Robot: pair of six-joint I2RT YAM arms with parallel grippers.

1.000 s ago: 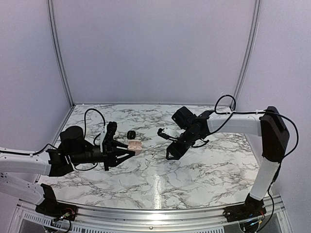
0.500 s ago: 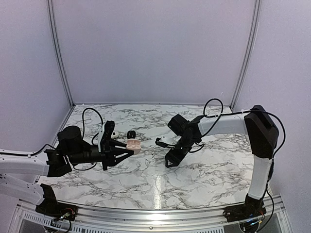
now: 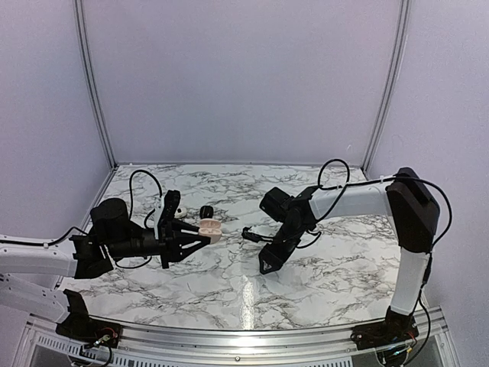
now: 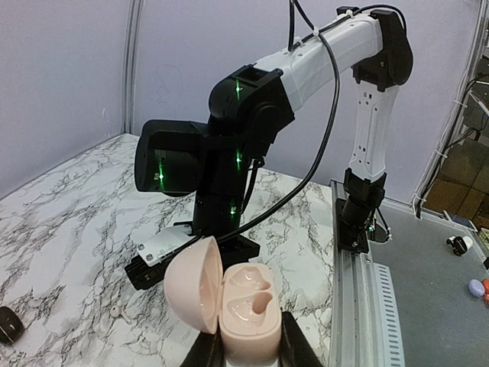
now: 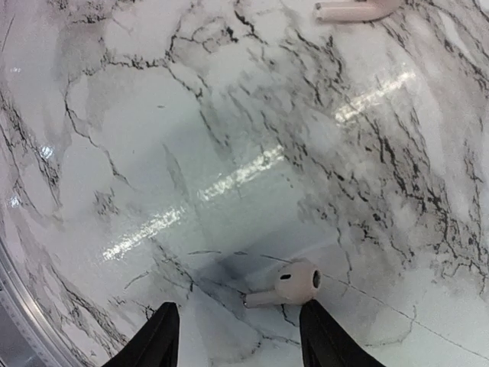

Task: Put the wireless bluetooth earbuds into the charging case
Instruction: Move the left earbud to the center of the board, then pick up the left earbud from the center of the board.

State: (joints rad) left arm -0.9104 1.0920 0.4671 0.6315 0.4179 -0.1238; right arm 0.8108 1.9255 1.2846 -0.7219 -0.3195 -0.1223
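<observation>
The left gripper [image 4: 248, 350] clamps the open pale-pink plastic charging case [image 4: 246, 306], while the right gripper [image 5: 238, 336], jaws apart and empty, hovers over a pale-pink stemmed earbud [image 5: 294, 283] lying on the glossy marble table [image 5: 229, 92], where an off-centre squeeze could flick it away

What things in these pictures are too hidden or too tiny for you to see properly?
- Right wrist view: one earbud shows whole, but the second earbud is cut off by the top edge.
- Top view: both are too small to spot.
- Left wrist view: the black thing is cut off by the left edge, so I cannot tell what it is.
- Left wrist view: the bottom of the case is hidden by the left fingers.
</observation>
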